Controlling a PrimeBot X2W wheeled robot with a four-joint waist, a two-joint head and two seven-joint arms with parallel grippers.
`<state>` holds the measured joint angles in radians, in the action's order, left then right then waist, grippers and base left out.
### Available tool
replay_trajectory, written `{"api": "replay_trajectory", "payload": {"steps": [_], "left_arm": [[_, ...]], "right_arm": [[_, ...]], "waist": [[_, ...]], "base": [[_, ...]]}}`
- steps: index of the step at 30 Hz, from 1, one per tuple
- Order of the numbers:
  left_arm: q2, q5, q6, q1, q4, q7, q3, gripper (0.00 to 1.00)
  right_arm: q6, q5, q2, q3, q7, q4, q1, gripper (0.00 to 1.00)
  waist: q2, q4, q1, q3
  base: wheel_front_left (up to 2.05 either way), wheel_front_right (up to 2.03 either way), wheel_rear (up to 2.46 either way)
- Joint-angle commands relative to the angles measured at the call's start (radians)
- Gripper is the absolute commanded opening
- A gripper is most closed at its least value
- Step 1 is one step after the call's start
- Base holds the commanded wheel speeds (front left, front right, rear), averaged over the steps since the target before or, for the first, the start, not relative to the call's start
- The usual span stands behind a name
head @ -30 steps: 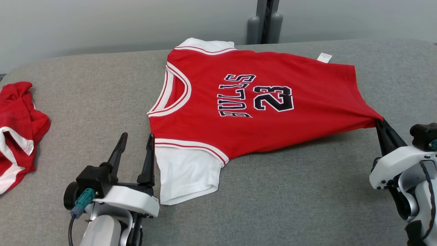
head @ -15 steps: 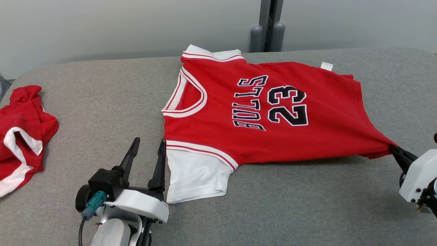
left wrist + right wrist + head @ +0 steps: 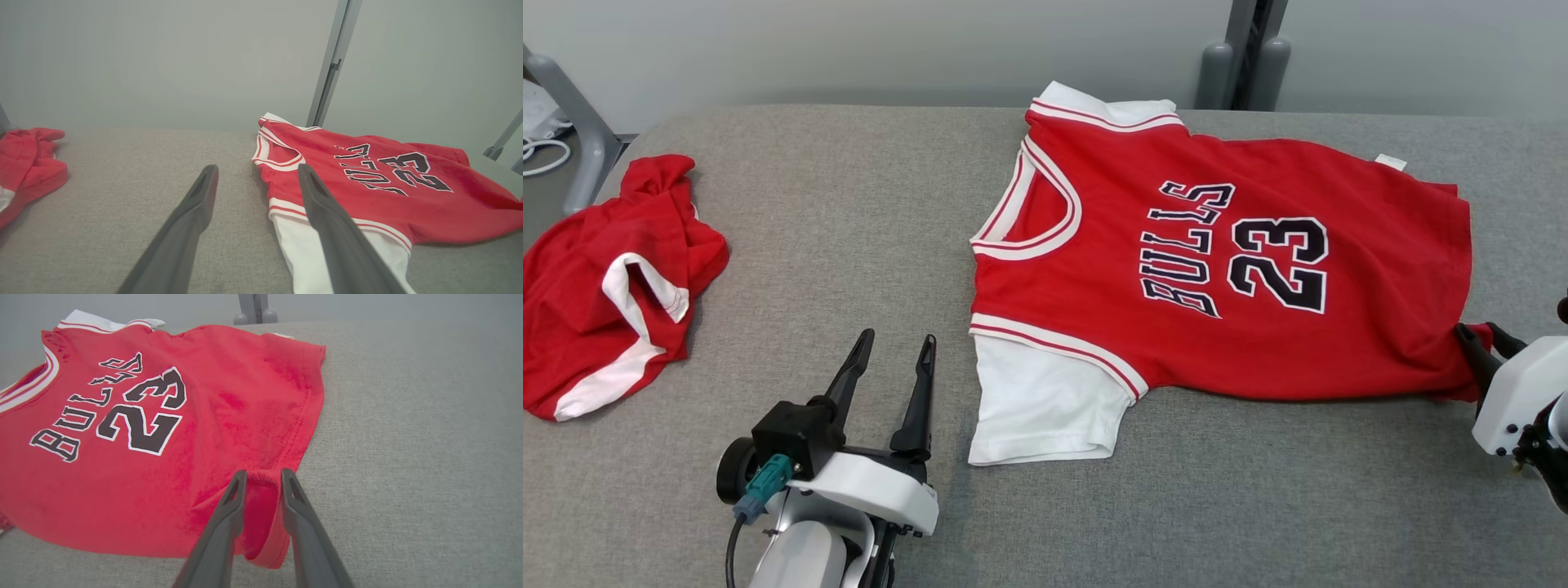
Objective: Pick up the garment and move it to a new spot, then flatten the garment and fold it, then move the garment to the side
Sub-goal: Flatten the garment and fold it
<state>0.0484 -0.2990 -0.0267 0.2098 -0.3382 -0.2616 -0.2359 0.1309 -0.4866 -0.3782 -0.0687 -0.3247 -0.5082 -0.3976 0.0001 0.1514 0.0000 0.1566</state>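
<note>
1. Red jersey [image 3: 1217, 269] lies face up, centre-right of the head view, on the table [image 3: 849, 204]. A second ago the right gripper [image 3: 1478, 333], at the right edge, was pinching the hem corner [image 3: 1474, 384] taut; now its fingers have parted and the corner sags. The camera has swung too.
2. Left wrist view: the left gripper [image 3: 258, 169] is spread wide and empty, with the jersey [image 3: 367, 183] at right.
3. Right wrist view: the corner [image 3: 261, 506] lies loose between the right gripper's [image 3: 263, 473] fingers, bottom centre. Flattening looks finished; folding is next.
</note>
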Motion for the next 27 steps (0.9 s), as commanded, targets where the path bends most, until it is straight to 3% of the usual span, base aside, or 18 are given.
{"api": "replay_trajectory", "payload": {"steps": [1, 2, 10, 19, 27], "left_arm": [[0.004, 0.005, -0.002, 0.010, -0.002, -0.003, 0.001, 1.00], [0.004, 0.005, -0.002, 0.008, -0.002, -0.003, 0.000, 1.00], [0.004, 0.005, 0.009, -0.010, 0.000, -0.004, 0.008, 1.00], [0.004, -0.024, 0.011, -0.011, -0.007, -0.003, 0.025, 1.00], [0.004, -0.075, 0.030, 0.065, -0.120, -0.003, 0.068, 1.00]], "right_arm": [[0.000, 0.028, -0.013, -0.005, 0.041, -0.039, -0.021, 0.85], [0.000, 0.041, -0.013, -0.012, 0.063, -0.069, -0.029, 1.00], [0.000, 0.120, 0.018, -0.033, 0.231, -0.195, -0.083, 1.00], [0.000, 0.137, 0.087, -0.016, 0.437, -0.116, -0.041, 1.00], [0.000, 0.167, 0.164, -0.007, 0.503, 0.010, 0.016, 1.00]], "waist": [[-0.0001, 0.009, 0.0000, 0.003], [-0.0001, 0.011, 0.0000, 0.002], [-0.0001, -0.016, 0.0000, -0.014], [-0.0001, -0.081, 0.0000, -0.019], [-0.0001, -0.155, 0.0000, 0.024]], "base": [[0.00, 0.00, 0.00], [0.00, 0.00, 0.00], [0.00, 0.00, 0.00], [0.00, 0.00, 0.00], [0.00, 0.00, 0.00]]}}
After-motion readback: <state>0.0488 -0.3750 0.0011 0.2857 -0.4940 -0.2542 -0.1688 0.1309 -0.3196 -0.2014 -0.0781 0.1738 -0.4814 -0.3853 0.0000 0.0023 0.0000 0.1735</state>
